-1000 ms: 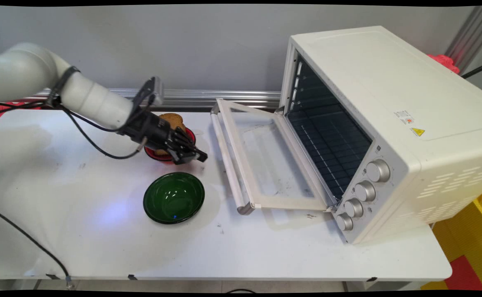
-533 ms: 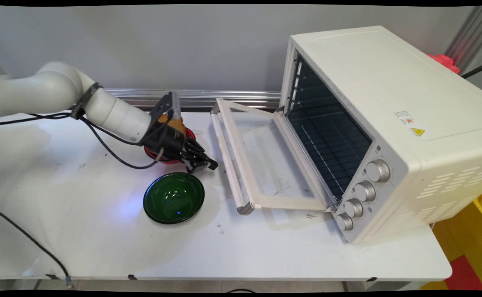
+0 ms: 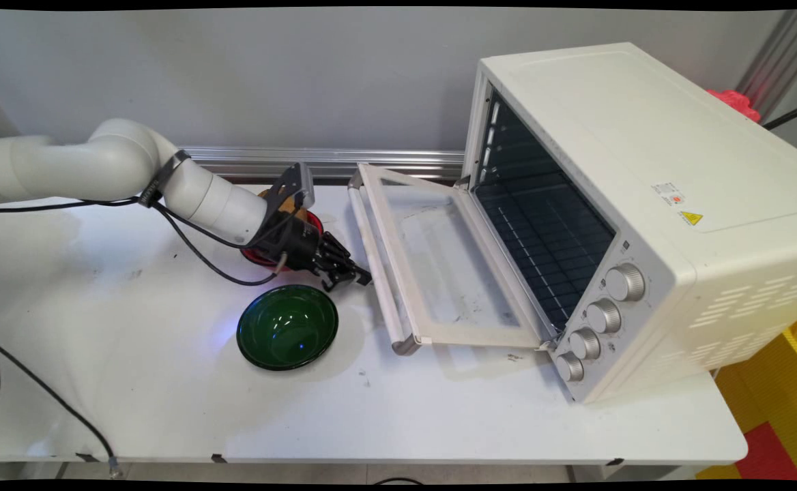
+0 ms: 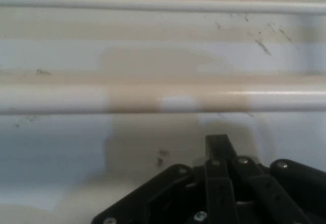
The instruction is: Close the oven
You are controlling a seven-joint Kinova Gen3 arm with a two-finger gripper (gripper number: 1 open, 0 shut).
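Observation:
My black gripper (image 3: 356, 276) hangs low over the table, shut with nothing in it, its tip a short way left of the handle bar (image 3: 375, 269) of the oven's open door (image 3: 439, 266). In the hand view the closed fingers (image 4: 218, 145) point at that pale handle bar (image 4: 153, 99), which runs across the picture just ahead. A green bowl (image 3: 287, 327) sits on the table just below and left of the gripper. Behind my wrist stands a red bowl (image 3: 314, 221) with a brown piece of bread (image 3: 293, 204), mostly hidden by the arm.
The white toaster oven (image 3: 644, 204) fills the table's right side, its door folded down toward the left and its knobs (image 3: 603, 315) at the front. Black cables (image 3: 194, 252) hang from the arm over the white table (image 3: 132, 382).
The arm has swung right and down. The gripper went from over the red bowl to a spot close to the oven door's handle bar, still shut.

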